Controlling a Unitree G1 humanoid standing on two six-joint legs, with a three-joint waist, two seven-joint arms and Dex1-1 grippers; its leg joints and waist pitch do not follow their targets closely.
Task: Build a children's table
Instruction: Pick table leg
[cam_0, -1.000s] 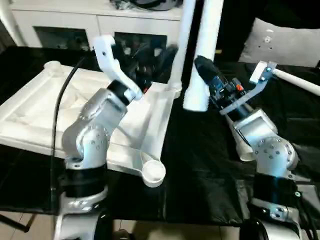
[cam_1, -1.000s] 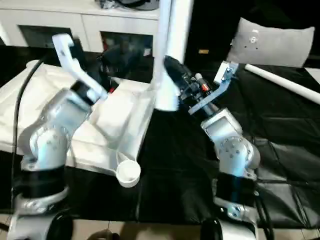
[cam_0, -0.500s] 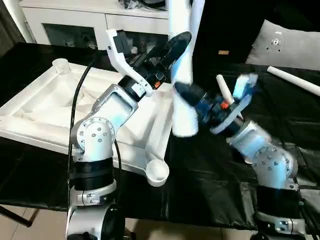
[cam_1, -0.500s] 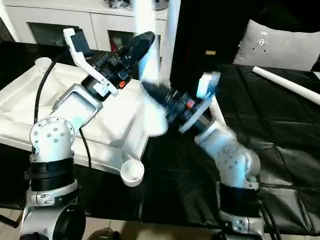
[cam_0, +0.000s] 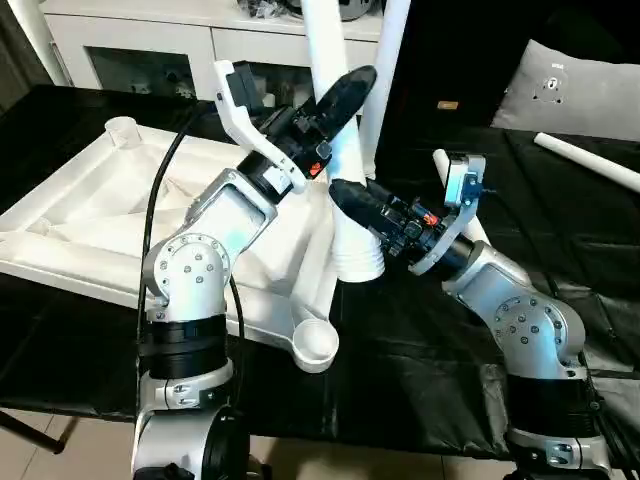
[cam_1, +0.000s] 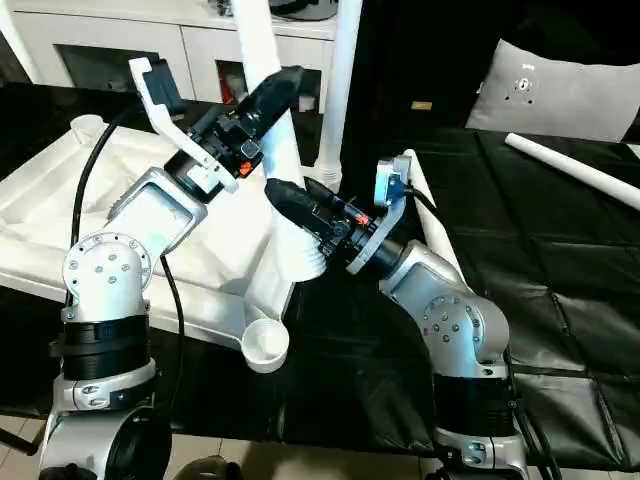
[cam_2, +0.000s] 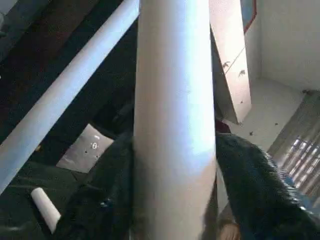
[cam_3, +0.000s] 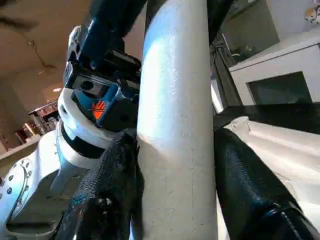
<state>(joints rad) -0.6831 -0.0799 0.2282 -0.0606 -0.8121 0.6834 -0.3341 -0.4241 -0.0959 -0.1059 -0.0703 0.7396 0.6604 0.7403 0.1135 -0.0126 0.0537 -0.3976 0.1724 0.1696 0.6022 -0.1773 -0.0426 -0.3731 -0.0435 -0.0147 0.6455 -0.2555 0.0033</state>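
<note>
Held leg: long round tapered white plastic table leg (cam_0: 340, 190), tilted, its thick ribbed end low and just over the near-right edge of the tabletop, its thin end running up out of view.
Left gripper (cam_0: 345, 95): black fingers clamped on that leg higher up; in the wrist view the fingers (cam_2: 107, 200) sit snug on both sides, so it's holding the leg.
Right gripper (cam_0: 350, 200): gripping the same leg lower down, close to the thick end, its fingers (cam_3: 115, 185) pressed against both sides.
Tabletop: white rectangular plastic children's tabletop (cam_0: 110, 220), lying upside down on the black-covered work surface (cam_0: 420, 340), ribbed underside facing up.
Sockets: round corner socket (cam_0: 313, 345) at the near-right corner is open, and another (cam_0: 119, 129) sits at the far-left corner.
Second leg: standing upright (cam_0: 385, 60) at the far-right corner of the tabletop.
Third leg: lying loose (cam_0: 590, 163) near the far right edge of the black surface, well apart from the tabletop.
Background: white cabinet with glass doors (cam_0: 130, 55) behind the surface, grey cushion (cam_0: 570, 90) at far right.
</note>
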